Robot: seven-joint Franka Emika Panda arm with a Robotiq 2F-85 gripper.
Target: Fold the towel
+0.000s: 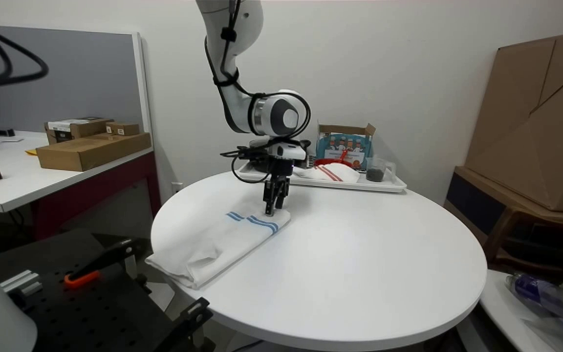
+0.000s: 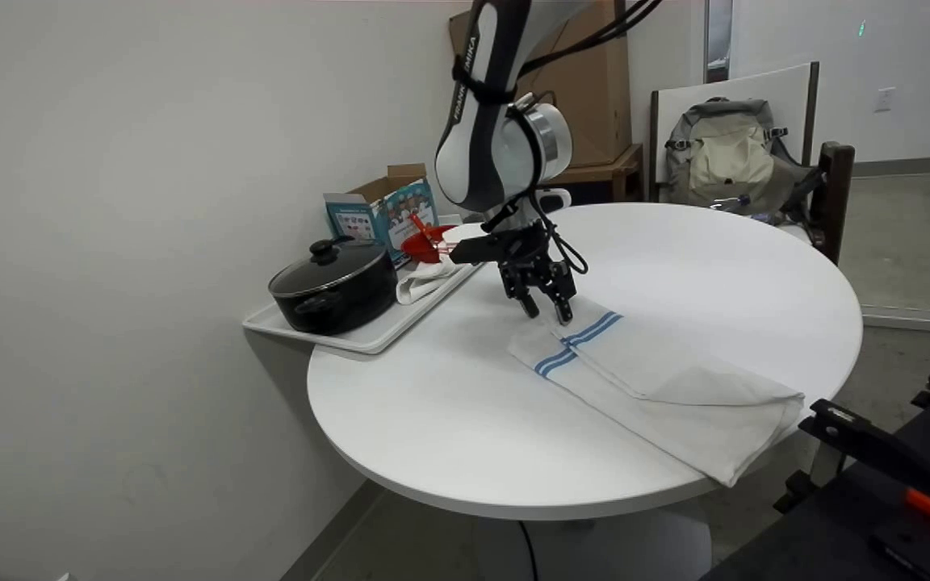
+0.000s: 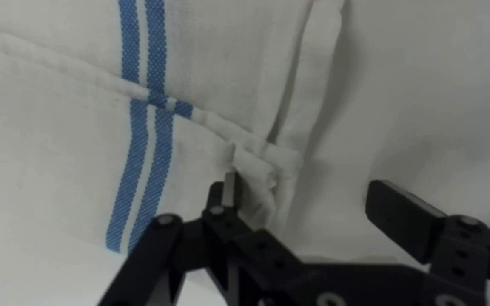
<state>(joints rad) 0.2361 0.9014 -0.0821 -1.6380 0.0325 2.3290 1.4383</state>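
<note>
The white towel with blue stripes lies folded in a long strip on the round table, in both exterior views (image 1: 235,244) (image 2: 675,375). Its upper layer is skewed, so the stripes and edges do not line up. In the wrist view the towel (image 3: 58,161) fills the left side, with a bunched, creased corner. My gripper is at the towel's striped end, in both exterior views (image 1: 274,209) (image 2: 548,315). In the wrist view the gripper (image 3: 302,185) is open. The left finger touches or presses the towel beside the bunched corner. The right finger is beyond the towel's edge, over the table.
A white tray (image 1: 384,187) at the table's wall side bears a black lidded pot (image 2: 334,286), an opened box (image 1: 342,146), a red bowl (image 2: 425,244), a red-striped cloth (image 1: 335,172) and a clear cup (image 1: 377,172). One towel end lies at the table's edge (image 2: 707,488).
</note>
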